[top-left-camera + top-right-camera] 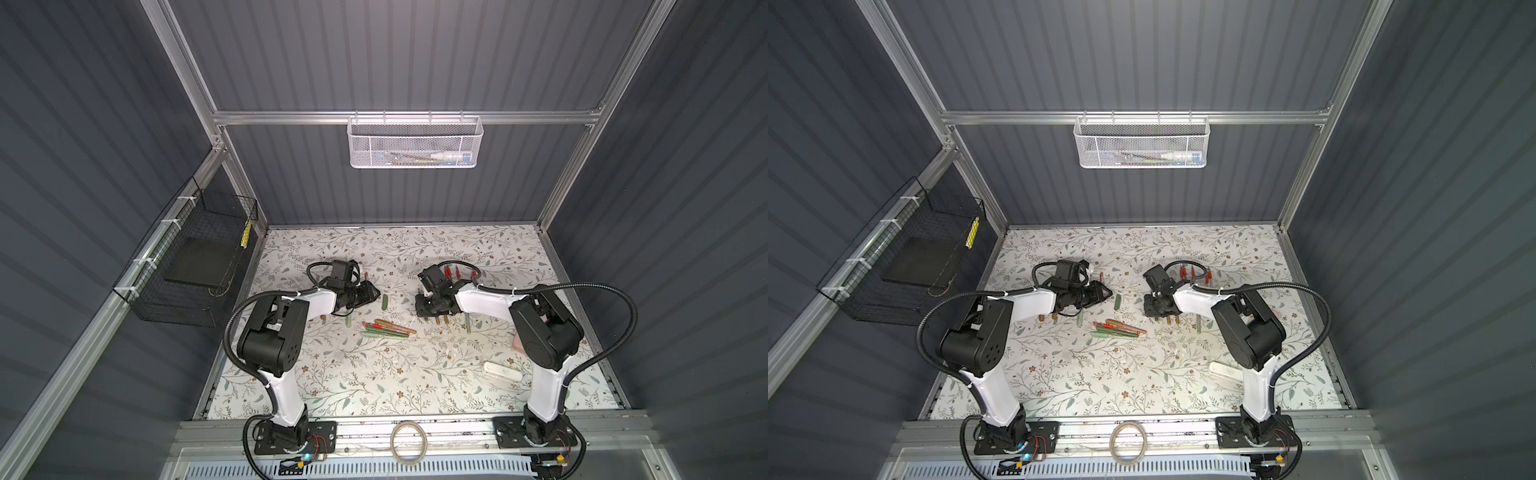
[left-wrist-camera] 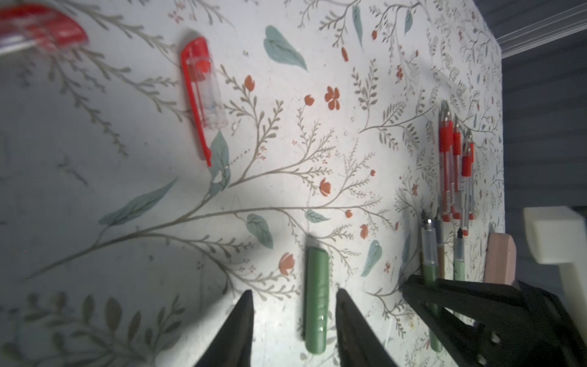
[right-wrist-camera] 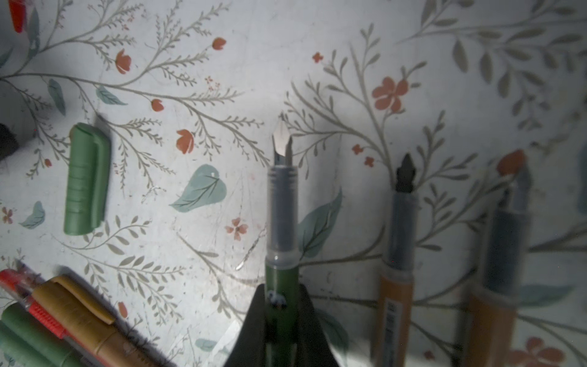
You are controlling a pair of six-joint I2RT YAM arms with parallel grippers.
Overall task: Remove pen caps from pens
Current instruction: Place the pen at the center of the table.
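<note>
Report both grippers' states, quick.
Left gripper: open, short of a loose green pen cap, not gripping it.
Right gripper: closed on an uncapped green fountain pen, nib exposed.

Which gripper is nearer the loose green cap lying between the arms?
Left. The left gripper has its jaws open just to the left of the green cap. The right gripper, shut on a green pen, stands well apart from it.

1. Lower centre in a top view: bare tabletop (image 1: 365, 382) gives open passage.
2. Centre: pen pile (image 1: 386, 329) and green cap (image 1: 385, 302) obstruct.
3. Lower right: white case (image 1: 502, 371) obstructs.
</note>
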